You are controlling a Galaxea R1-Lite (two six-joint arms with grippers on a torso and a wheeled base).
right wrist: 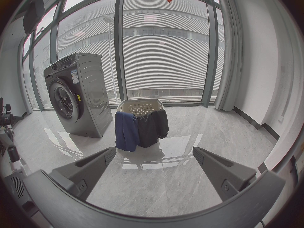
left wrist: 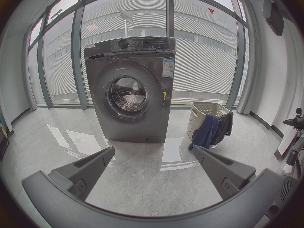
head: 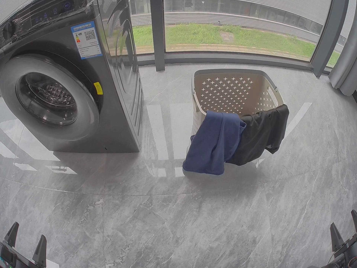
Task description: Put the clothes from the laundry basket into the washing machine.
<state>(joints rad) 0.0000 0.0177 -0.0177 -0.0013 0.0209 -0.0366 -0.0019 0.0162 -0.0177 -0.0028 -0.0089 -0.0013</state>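
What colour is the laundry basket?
The laundry basket is cream, with star-shaped holes; clearest in head view.

Head view: we look forward and steeply down from above. The washing machine (head: pixel 67 93) sits far left and the laundry basket (head: pixel 234 90) far and right of centre, both well off across the floor (head: pixel 186 220). Left wrist view: low, level, just behind the left gripper (left wrist: pixel 153 148), facing the machine's door head-on. Right wrist view: low, level, behind the right gripper (right wrist: pixel 154 149), facing the basket squarely. All three views share machine, basket and the window wall (right wrist: pixel 164 48) behind.
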